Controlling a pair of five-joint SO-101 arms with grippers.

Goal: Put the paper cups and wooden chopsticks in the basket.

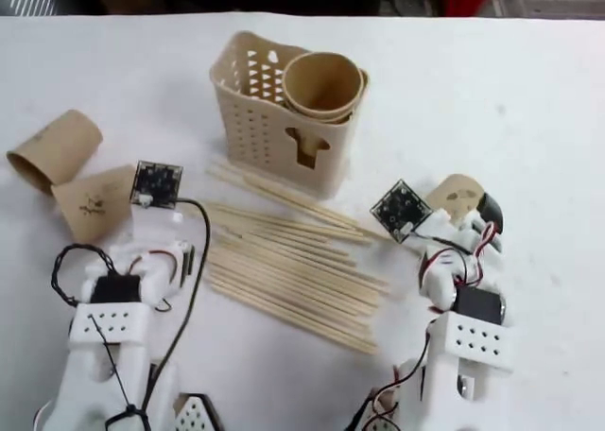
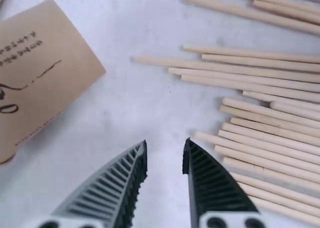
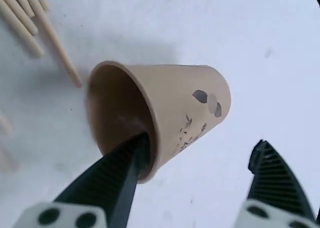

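Left gripper [image 2: 165, 158] sits low over the table [image 1: 529, 100], jaws parted a little, nothing between them; it is between a paper cup lying on its side [image 2: 35, 73] and the ends of the wooden chopsticks [image 2: 260, 113]. Right gripper [image 3: 200, 145] has its jaws spread wide, one finger [image 3: 120, 168] poked into the mouth of another cup [image 3: 165, 108], the other finger [image 3: 272, 173] outside and apart from the cup wall, so not clamped. That cup [image 1: 458, 197] is on its side to the right of the chopstick pile [image 1: 293, 266], which is scattered on the table in front of the basket [image 1: 248, 119]. Nested cups [image 1: 323, 83] stand upright inside the basket. Two more cups [image 1: 55, 149] [image 1: 95, 204] lie on the table at far left, touching each other
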